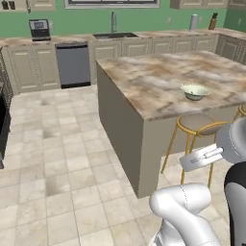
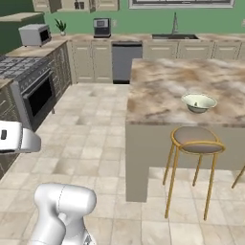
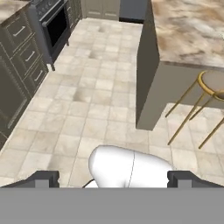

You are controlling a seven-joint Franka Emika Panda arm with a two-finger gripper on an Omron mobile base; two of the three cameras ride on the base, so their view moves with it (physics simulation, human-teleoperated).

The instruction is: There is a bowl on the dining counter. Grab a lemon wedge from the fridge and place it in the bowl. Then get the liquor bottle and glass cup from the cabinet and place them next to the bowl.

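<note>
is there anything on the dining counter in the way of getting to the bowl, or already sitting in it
Nothing visible is. The bowl sits alone on the dining counter near the edge above the stool, with bare marble around it. Its inside looks empty. The pincer is open and empty, back over the floor.

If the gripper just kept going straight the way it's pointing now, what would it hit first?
Most likely the tiled floor. The hand view looks down over open tiles, with the dining counter off to one side and the oven to the other. The gripper is open and holds nothing. Depth is hard to judge.
</note>
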